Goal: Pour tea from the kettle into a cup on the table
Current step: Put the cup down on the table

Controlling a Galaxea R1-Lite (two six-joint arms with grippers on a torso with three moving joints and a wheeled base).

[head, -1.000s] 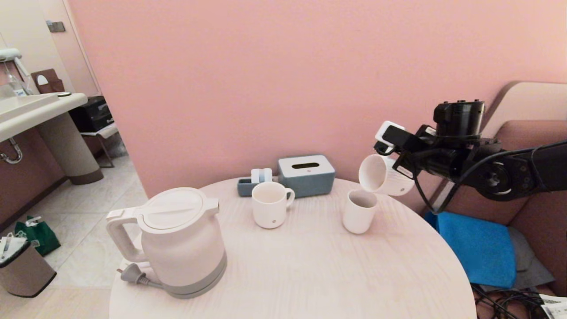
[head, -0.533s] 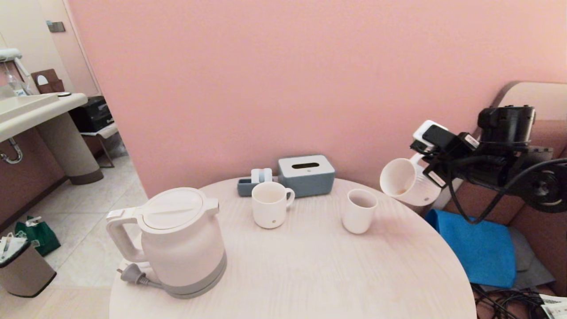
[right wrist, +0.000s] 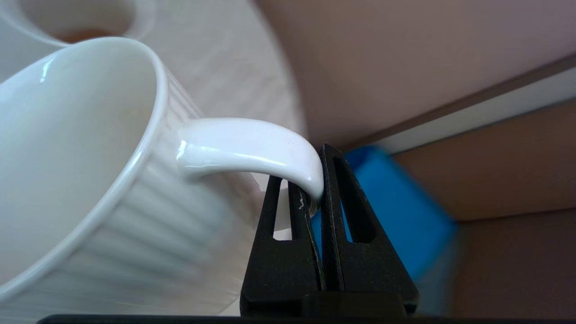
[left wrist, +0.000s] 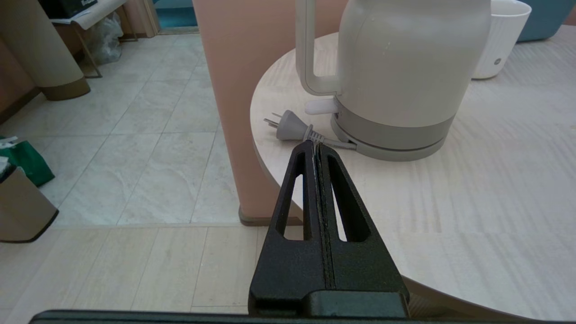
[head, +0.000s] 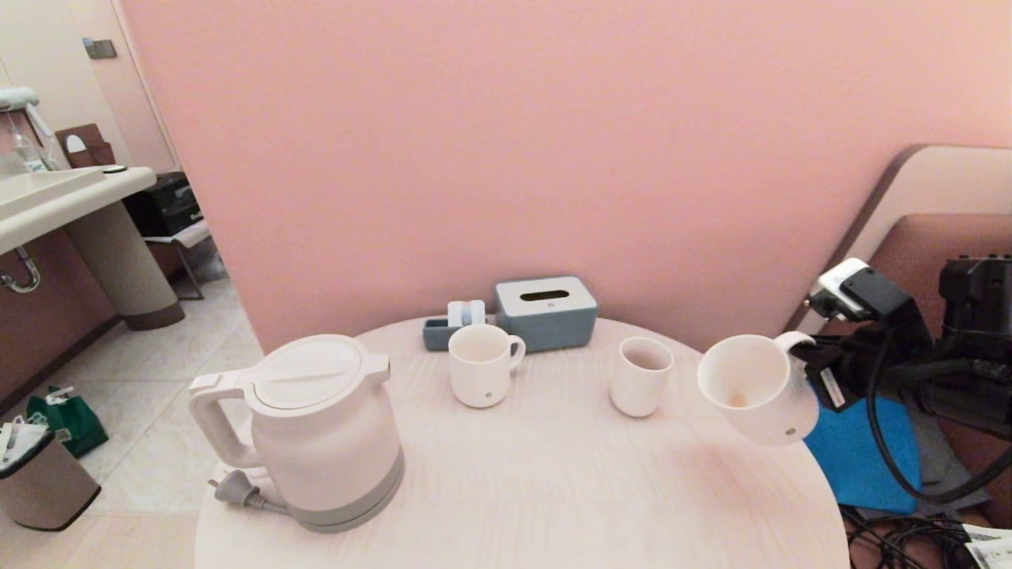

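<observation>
My right gripper is shut on the handle of the cup, a wide ribbed white mug. It hangs tilted above the right edge of the table, mouth facing the kettle side, with a faint reddish trace of tea at its bottom. In the right wrist view reddish-brown tea also lies in the slim white cup. The white kettle stands at the front left. My left gripper is shut and empty, low by the table's edge near the kettle's plug.
A narrower white mug with a handle stands mid-table. Behind it sit a grey tissue box and a small grey tray. A blue cushion lies on the seat right of the table. The pink wall is close behind.
My right arm has carried the cup away from above the slim cup, rightward, lower and nearer, and the cup is less steeply tipped. Left arm and kettle are unmoved.
</observation>
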